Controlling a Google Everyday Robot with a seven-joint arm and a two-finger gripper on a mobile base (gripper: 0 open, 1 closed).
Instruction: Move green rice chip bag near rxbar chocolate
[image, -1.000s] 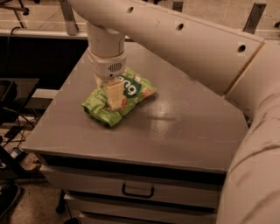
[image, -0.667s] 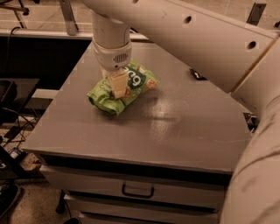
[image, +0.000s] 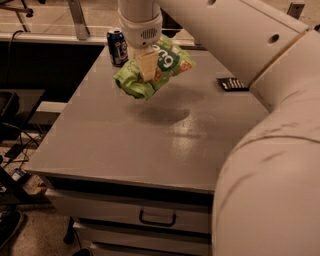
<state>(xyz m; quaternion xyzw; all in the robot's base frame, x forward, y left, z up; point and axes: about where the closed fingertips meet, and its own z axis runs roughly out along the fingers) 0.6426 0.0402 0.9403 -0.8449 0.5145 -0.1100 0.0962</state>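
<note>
The green rice chip bag (image: 156, 70) hangs in the air above the grey tabletop (image: 150, 135), casting a shadow below it. My gripper (image: 146, 65) comes down from above and is shut on the bag's middle; one pale finger (image: 147, 64) shows across the front of the bag. The rxbar chocolate (image: 232, 83), a small flat dark bar, lies on the table at the right, partly next to my arm. The bag is well to the left of the bar.
A blue soda can (image: 117, 47) stands at the table's back left, just left of the bag. My large white arm (image: 270, 150) fills the right side of the view. Drawers with a handle (image: 157, 218) sit under the tabletop.
The bag was resting on the table under my gripper; now it is lifted off the surface and held in the air. My arm has shifted, showing the can and the bar.
</note>
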